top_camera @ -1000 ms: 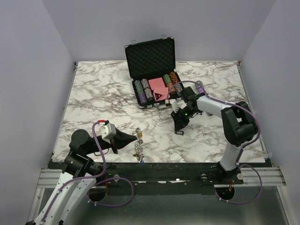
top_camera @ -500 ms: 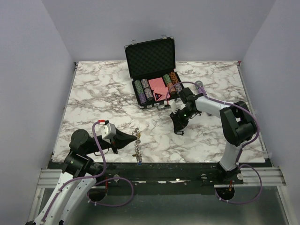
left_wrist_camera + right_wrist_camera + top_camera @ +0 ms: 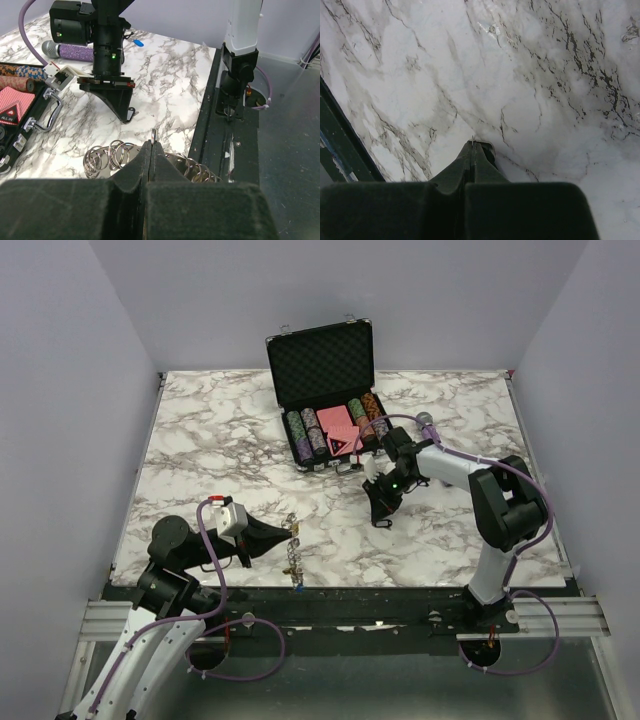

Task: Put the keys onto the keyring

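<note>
Keyring at the tabletop's 6 o'clock, rim pinched by left pincer: probably stiff, light, slippery, so grip bare rim; right pincer pressed together, contents unclear

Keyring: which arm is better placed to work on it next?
Left, probably. The left gripper, shut, holds the keyring up above the near edge of the table. The right gripper, also shut, points down at a small dark looped thing on the marble near the chip case, apart from the ring.

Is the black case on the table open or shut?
Open. The case has its lid standing up behind it, foam lining showing, and rows of chips lie uncovered inside.
</note>
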